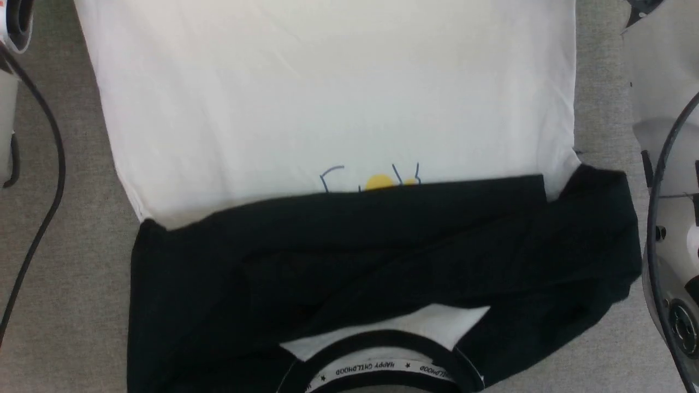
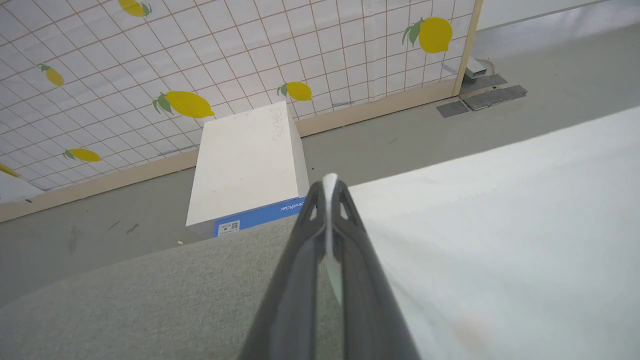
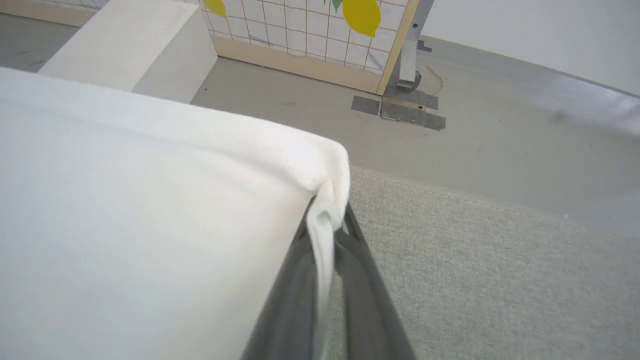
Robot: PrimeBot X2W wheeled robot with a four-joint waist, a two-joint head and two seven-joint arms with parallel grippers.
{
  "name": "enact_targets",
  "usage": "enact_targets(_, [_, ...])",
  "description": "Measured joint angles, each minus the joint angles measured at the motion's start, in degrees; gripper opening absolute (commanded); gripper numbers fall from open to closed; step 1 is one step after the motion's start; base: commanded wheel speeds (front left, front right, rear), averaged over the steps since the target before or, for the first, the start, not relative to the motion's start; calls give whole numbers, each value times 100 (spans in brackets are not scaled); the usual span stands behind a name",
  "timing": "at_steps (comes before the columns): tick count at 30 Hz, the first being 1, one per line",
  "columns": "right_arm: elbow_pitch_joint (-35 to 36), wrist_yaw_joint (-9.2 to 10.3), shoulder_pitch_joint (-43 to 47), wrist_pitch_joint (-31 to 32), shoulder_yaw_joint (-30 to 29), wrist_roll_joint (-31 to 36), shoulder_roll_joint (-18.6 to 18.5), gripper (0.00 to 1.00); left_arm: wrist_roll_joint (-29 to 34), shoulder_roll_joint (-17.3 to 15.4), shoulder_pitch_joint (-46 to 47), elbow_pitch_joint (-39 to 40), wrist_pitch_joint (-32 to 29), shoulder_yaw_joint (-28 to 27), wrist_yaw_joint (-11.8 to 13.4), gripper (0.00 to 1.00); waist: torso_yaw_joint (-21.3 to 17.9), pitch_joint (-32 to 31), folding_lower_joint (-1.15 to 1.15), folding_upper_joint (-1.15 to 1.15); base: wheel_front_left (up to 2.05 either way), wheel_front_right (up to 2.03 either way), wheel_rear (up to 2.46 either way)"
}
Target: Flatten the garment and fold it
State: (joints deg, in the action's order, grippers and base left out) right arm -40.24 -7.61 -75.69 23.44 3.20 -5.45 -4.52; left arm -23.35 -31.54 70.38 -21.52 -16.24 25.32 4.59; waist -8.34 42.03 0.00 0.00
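Nearest us is the collar (image 1: 382, 339), a black ribbed band with lettered tape inside. Past it the two black sleeves (image 1: 382, 256) lie crossed over the chest, half covering the blue-and-yellow print (image 1: 379, 181). The shirt (image 1: 327, 87) is spread on the table (image 1: 71, 305), whose grey woven cover looks likely to drag at thin cloth. We judge the shirt light, limp and a little stretchy. It will sag between two holds, so it is best taken by both far hem corners at once. There the right gripper (image 3: 327, 220) is clamped on a bunched white corner. The left gripper (image 2: 330, 192) is closed too, with a thin white sliver between its fingers that we take for the other corner. Beyond the table stand a stiff white box (image 2: 245, 160) and a wall (image 2: 225, 50) of lemon-printed tiles.
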Motion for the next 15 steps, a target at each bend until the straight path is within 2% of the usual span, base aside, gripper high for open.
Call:
enact_targets(4, [25, 0, 6, -455, 70, -210, -20, 0, 0, 89, 34, -103, 655, -42, -91, 0, 5, -131, 0, 0, 0, 0, 0])
enact_targets(7, [194, 0, 165, -735, 274, -489, -101, 0, -98, 111, -18, -131, 954, -40, -311, 0, 18, -272, 0, 0, 0, 0, 0])
enact_targets(10, [531, 1, 531, -1023, 531, -864, -297, 0, -160, 91, -280, -8, 1330, -91, -376, 0, 41, -451, 0, 0, 0, 0, 0])
enact_targets(15, [1406, 1, 1491, -1321, 962, -1454, -787, 0, -457, 11, -1228, 463, 1742, -137, -490, 0, 96, -859, 0, 0, 0, 0, 0])
